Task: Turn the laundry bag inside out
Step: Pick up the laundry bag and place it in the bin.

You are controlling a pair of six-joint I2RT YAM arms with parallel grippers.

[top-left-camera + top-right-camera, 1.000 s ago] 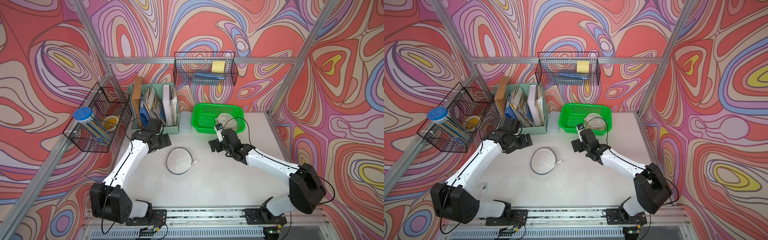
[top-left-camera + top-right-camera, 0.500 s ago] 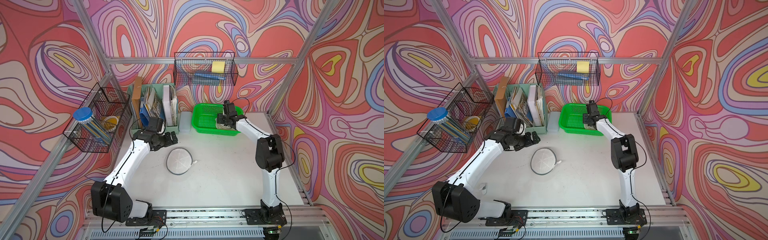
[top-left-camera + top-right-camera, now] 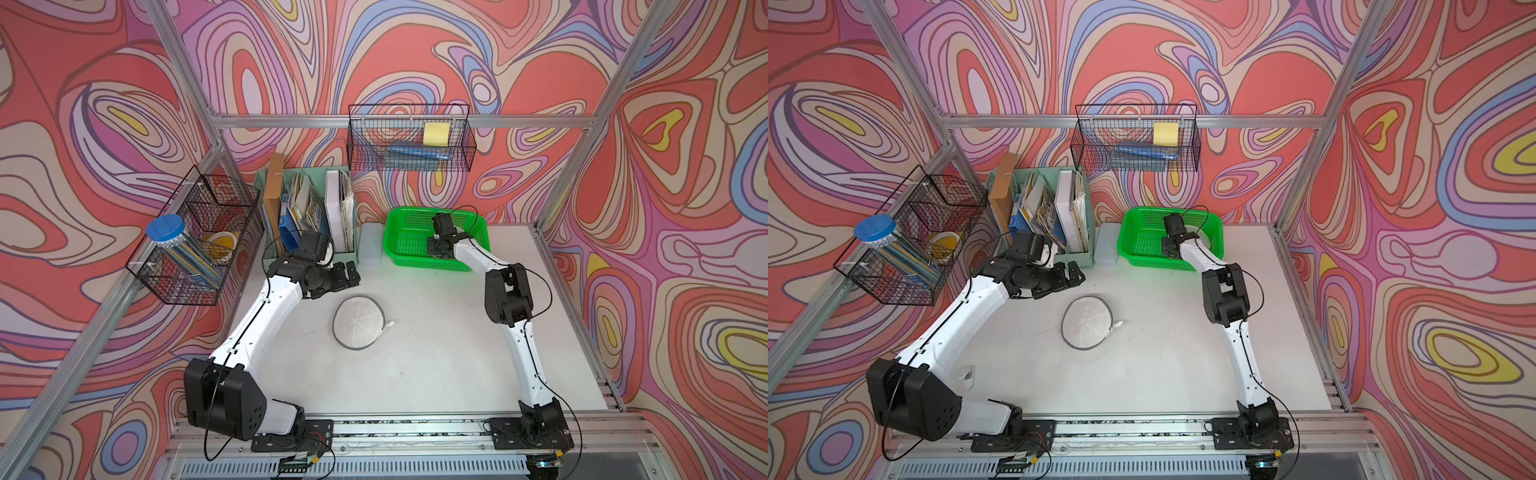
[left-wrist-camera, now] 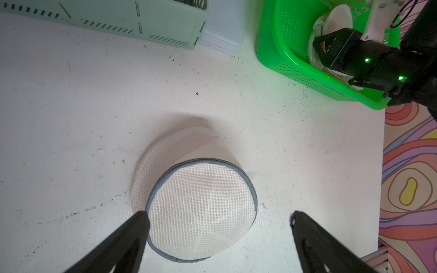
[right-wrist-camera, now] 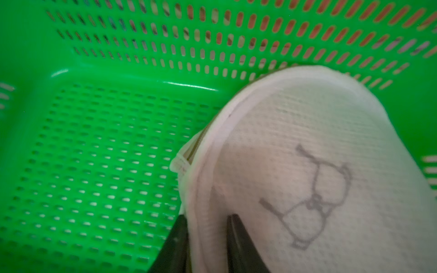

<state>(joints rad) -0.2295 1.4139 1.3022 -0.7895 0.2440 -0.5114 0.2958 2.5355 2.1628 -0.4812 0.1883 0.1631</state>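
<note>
Black fingers (image 5: 177, 236) of the right gripper (image 5: 207, 219) were drawn in narrow, and there was the pinch: a fold of the white laundry bag (image 5: 307, 141) caught between them, right at its piped rim. That bag was a flat, rounded pouch of fine woven white cloth with a thin grey line drawing on its face. It leaned against the perforated wall inside the green basket (image 5: 94, 141), which sat at the back of the table (image 3: 415, 374).

Over on the other side, the left gripper (image 4: 218, 216) hung with its fingers (image 4: 132, 234) spread wide, holding nothing. Below it lay the mesh laundry bag (image 4: 201, 189). It was round, made of white honeycomb netting, with a grey band circling its top face and a small white tab poking out at one side. It rested on the bare tabletop near the middle, well apart from the basket. One fingertip overlapped its rim in the left wrist view, but it was well above the bag, not touching it.
</note>
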